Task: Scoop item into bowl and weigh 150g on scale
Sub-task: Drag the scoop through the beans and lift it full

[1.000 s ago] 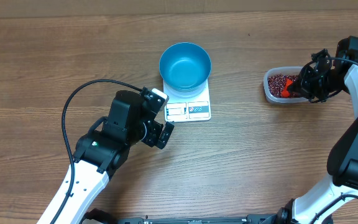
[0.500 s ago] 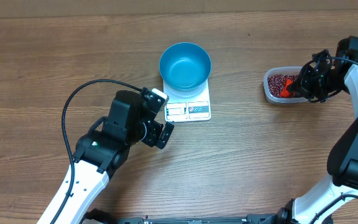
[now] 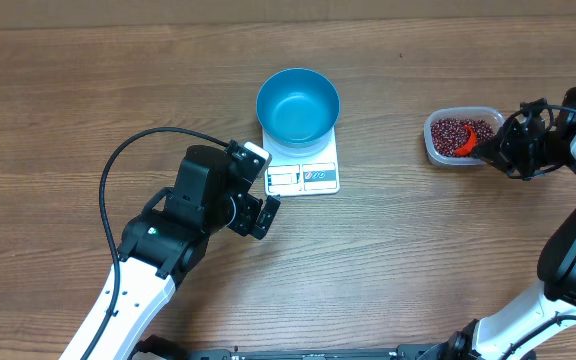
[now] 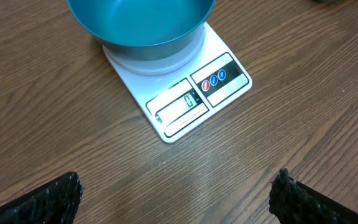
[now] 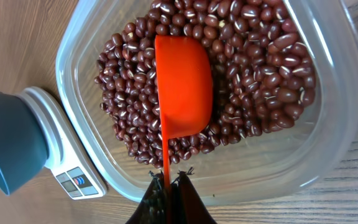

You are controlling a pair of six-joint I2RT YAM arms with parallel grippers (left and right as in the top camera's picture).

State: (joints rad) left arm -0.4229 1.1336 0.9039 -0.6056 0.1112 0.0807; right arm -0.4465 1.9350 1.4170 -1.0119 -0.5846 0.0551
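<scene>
Overhead: on the wood-grain worktop (image 3: 88, 90), the smooth round blue bowl (image 3: 298, 104) sits on the flat white scale (image 3: 305, 174). Well to the right, a clear rounded tub (image 3: 429, 146) holds the red-brown beans (image 3: 450, 131).

Left wrist: the left jaws gape wide and empty, with pebbled black pads (image 4: 48, 202). The scale's display (image 4: 182, 106) reads zero.

Right wrist: the right jaws pinch the thin handle of a glossy orange scoop (image 5: 182, 87) resting on the beans.

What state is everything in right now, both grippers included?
blue bowl: empty, sitting on the kitchen scale
kitchen scale: on, display reads zero
red-brown beans: heaped in the clear tub
orange scoop: resting on the red-brown beans
left gripper: open, empty
right gripper: shut on orange scoop's handle
</scene>
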